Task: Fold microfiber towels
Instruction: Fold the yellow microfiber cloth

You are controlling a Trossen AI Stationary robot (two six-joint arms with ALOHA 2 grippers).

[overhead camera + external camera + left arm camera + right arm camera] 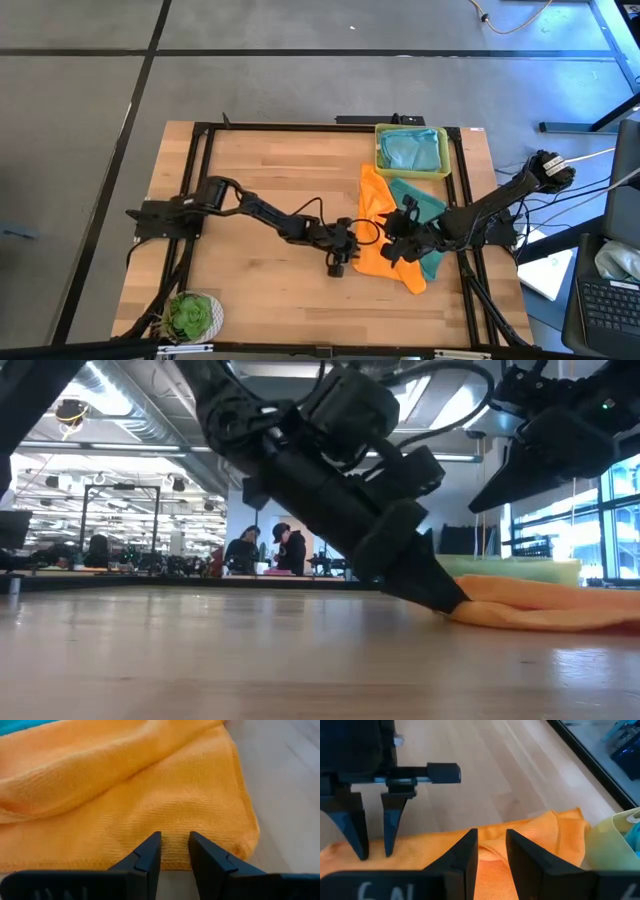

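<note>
A wooden bench (260, 190) carries an orange towel (378, 240) at about four o'clock from centre, over a teal towel (425, 205). Left tool (174, 849) – fingers narrowly apart – meets its edge; right tool (492, 851), likewise narrow, hovers above.

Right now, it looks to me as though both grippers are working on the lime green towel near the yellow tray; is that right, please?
Not quite: the colour is wrong. The towel both grippers are working on is the orange towel, not a lime green one. The high view shows the left gripper at its edge and the right gripper over it, near the yellow tray. Both wrist views also show orange cloth at the fingertips.
</note>
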